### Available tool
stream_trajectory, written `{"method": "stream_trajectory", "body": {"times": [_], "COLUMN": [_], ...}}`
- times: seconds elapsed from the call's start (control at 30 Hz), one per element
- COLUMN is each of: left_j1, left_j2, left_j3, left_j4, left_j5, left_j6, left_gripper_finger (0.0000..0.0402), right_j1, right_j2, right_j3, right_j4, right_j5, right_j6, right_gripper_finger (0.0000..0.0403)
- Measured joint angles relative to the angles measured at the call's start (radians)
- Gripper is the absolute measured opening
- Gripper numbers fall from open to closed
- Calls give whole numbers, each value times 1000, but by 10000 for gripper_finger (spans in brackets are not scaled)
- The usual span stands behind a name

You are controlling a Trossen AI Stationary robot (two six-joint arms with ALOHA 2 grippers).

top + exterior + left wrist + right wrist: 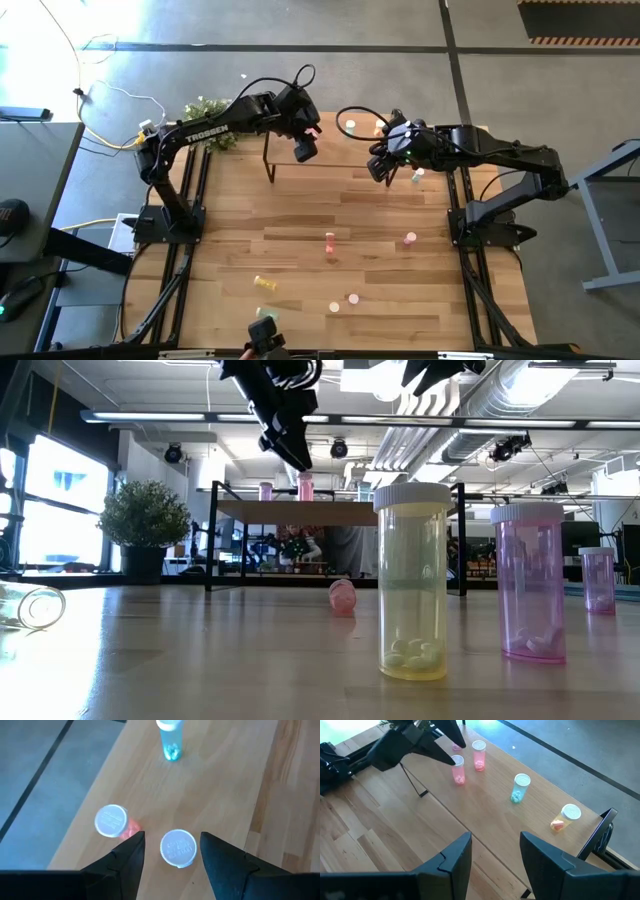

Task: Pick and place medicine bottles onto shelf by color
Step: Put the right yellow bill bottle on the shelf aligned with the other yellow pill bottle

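Note:
The shelf [340, 150] stands at the table's far edge on thin black legs. Upright on it are three pink bottles [458, 770] [479, 755], a teal bottle [520, 787] and an orange bottle [565, 817]. My left gripper [170, 837] hangs open just above the shelf, one finger on either side of the white cap [177, 847] of a pink bottle, with a gap on both sides. My right gripper [495, 842] is open with nothing between its fingers. It hovers above the shelf's right part [378, 170].
More bottles are spread over the near half of the table: a yellow one [412, 580] and a pink one [530, 580] upright close to the near edge, a yellow one lying on its side [342, 595], a red-orange one [330, 243] mid-table. A potted plant [145, 520] stands at the far left.

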Motion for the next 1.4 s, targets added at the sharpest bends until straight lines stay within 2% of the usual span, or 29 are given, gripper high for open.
{"method": "stream_trajectory", "body": {"times": [0.17,0.43,0.63,0.83,1.03,1.4], "left_j1": [-7,-67,-131,-210,-313,-521], "left_j2": [-44,-155,-255,-370,-467,-574], "left_j3": [0,-7,-156,-323,-426,-487], "left_j4": [-2,-43,1,98,124,133], "left_j5": [0,42,160,169,168,162], "left_j6": [-2,-39,-109,-190,-283,-407], "left_gripper_finger": [182,182,182,182,182,181], "right_j1": [0,1,21,91,176,323], "right_j2": [0,3,3,4,16,112], "right_j3": [0,0,0,0,0,0], "right_j4": [0,0,-6,-20,-24,-23], "right_j5": [-46,-253,-371,-381,-383,-383], "right_j6": [4,5,62,110,204,314], "right_gripper_finger": [158,158,158,158,158,158]}}
